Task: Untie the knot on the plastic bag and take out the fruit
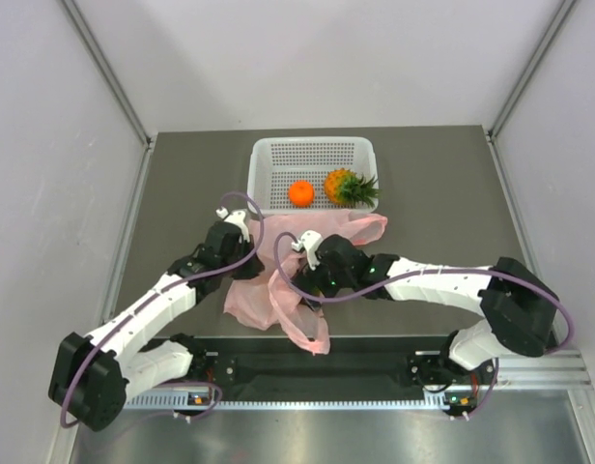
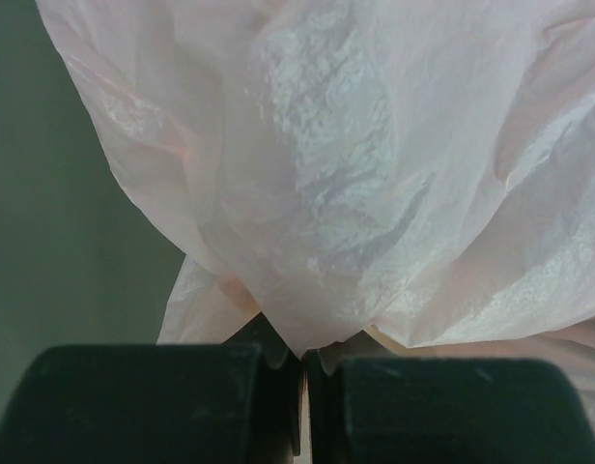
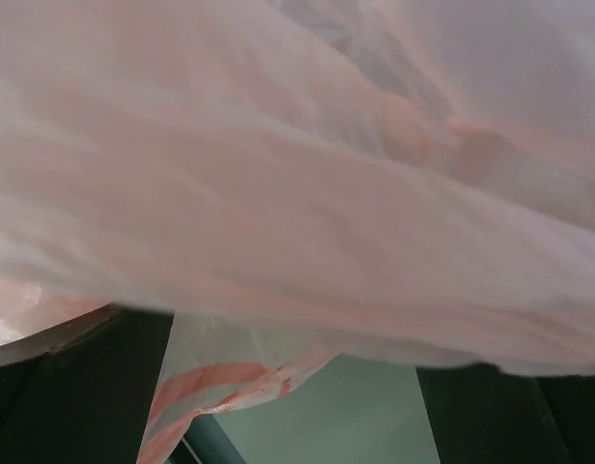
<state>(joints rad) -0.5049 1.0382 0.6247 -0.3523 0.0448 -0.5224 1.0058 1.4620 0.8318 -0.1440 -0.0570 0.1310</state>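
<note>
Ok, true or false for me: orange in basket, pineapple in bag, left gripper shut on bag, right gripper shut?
The orange is in the basket: true.
The pineapple is in the bag: false, it lies in the basket beside the orange.
The left gripper is shut on the bag: true.
The right gripper is shut: false, its jaws stand wide open at the bag.
</note>
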